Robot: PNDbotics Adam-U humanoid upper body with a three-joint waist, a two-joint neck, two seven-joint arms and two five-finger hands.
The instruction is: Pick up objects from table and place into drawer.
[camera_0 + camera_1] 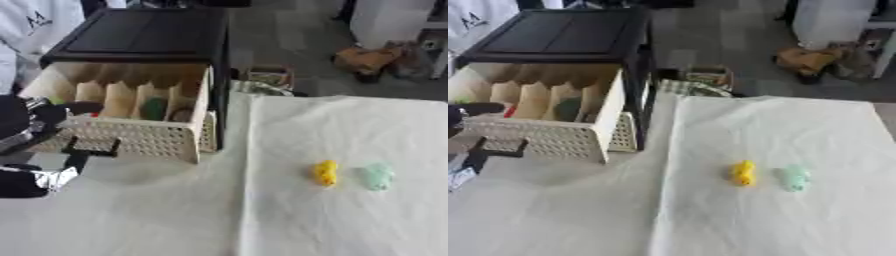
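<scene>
While at drawer (140, 137), left hand (35, 150) indistinct.

Left hand (35, 145) cut by the frame edge — fingers unclear; drawer (131, 137) contents blurred — green, red.

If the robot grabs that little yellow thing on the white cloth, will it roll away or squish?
The yellow thing looks lumpy, not round, so it probably won't roll far. It is small, so likely light. Whether it squishes I cannot tell; its rounded bumps hint at soft rubber or plastic. It lies apart from the pale green thing.
</scene>
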